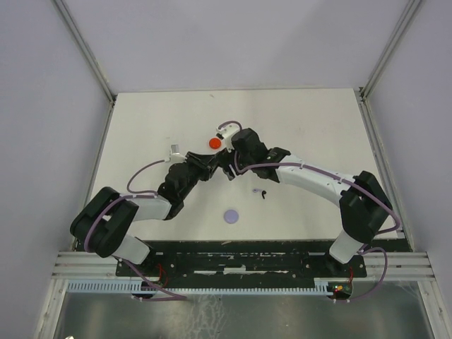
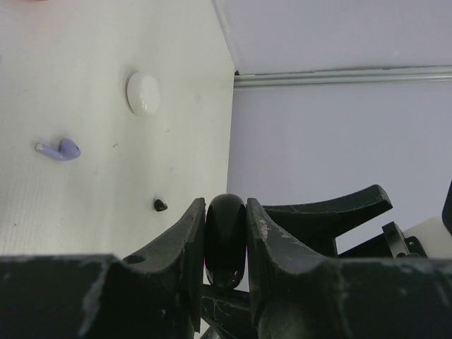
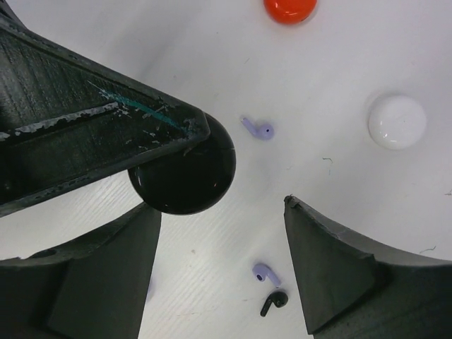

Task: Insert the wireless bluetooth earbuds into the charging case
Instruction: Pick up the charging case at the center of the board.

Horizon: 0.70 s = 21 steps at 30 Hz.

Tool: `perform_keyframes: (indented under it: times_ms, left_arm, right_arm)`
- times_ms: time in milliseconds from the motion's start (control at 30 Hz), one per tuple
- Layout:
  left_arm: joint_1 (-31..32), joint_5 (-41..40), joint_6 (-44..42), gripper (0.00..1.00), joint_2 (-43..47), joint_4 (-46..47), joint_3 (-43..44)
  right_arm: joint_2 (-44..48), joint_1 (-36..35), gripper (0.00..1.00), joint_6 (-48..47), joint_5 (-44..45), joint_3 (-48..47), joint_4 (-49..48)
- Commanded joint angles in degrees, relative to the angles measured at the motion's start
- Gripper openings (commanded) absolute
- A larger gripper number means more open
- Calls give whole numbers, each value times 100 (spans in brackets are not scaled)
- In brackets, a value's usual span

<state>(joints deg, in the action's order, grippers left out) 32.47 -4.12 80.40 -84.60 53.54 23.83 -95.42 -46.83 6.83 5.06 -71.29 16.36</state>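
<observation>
Two robot arms meet over the middle of a white tabletop (image 1: 318, 120). The left gripper (image 2: 225, 205) is closed narrowly on a round black charging case (image 3: 182, 169), which it holds flat above the surface. The right gripper (image 3: 220, 208) hangs just beside the case, its jaws wide and nothing between them.

A black earbud (image 3: 274, 302) lies on the tabletop a little right of centre, toward the near edge. It sits below the right gripper, close to one finger and well off the midline of the gap. Its stem lies at a slant, closer to square to the line between the fingers than along it.

A lavender earbud (image 3: 265, 272) lies just beside it, and a second lavender earbud (image 3: 258, 129) lies apart from the pair, toward the far edge. The right arm is nearer and free. It probably needs a sideways shift and a wrist turn to centre on the black bud.
</observation>
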Motion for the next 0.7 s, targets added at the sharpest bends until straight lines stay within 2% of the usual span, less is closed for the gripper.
perform_keyframes:
  times_ms: [0, 533, 667]
  left_arm:
    - [124, -317, 331, 3, 159, 481, -105]
    - [234, -348, 453, 3, 61, 726, -204]
    - [225, -645, 442, 3, 186, 673, -275]
  right_arm:
    - [-50, -2, 77, -17, 19, -342, -282]
    - [-57, 7, 73, 32, -389, -337, -528]
    - [255, 250, 74, 549, -509, -96, -525]
